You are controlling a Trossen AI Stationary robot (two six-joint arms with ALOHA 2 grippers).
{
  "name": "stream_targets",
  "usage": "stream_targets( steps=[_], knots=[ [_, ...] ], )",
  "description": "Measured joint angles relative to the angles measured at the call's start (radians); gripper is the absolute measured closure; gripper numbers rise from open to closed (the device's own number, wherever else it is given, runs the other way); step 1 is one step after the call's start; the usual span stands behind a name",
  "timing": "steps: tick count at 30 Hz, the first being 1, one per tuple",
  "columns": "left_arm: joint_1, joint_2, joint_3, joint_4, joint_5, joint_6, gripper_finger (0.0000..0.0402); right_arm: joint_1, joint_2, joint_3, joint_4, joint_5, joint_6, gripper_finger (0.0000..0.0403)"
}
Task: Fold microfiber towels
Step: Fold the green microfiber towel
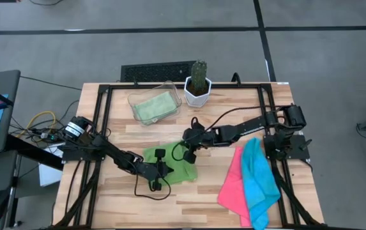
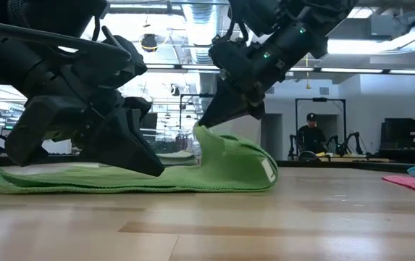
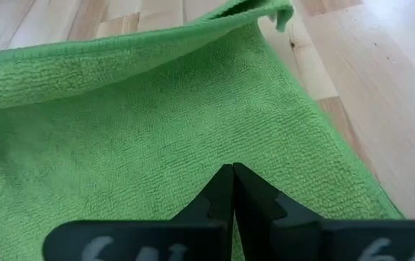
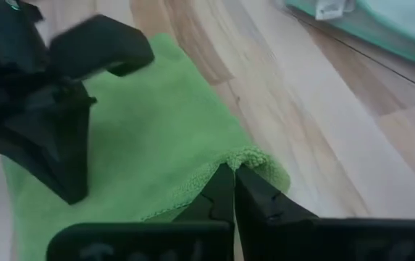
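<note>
I'm working in a robotics lab — open ceiling ducts (image 2: 200,14) and strip lights overhead. Beyond my wooden table (image 2: 207,225), a person (image 2: 310,134) sits at another bench — concrete floor (image 1: 170,45) all round.

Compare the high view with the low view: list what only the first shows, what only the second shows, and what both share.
Only the high view: the whole of a clear tray holding a pale green towel, a potted cactus, and the full spread of the pink towel and blue towel near the table's right side.

Only the low view: the room behind, with a person at a far bench, and the towel corner lifted off the table.

Both: the bright green towel, the left gripper pressed shut on it, and the right gripper pinching its raised corner.
</note>
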Motion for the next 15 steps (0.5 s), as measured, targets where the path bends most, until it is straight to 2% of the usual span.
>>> stream_targets(
  steps=[10, 15],
  knots=[
    [0.000, 0.000, 0.000, 0.000, 0.000, 0.000, 0.0401, -0.013, 0.003, 0.000, 0.054, -0.002, -0.008, 0.0381],
    [0.000, 0.000, 0.000, 0.000, 0.000, -0.008, 0.0401, -0.012, 0.073, 0.029, 0.089, -0.027, -0.012, 0.0378]
  ],
)
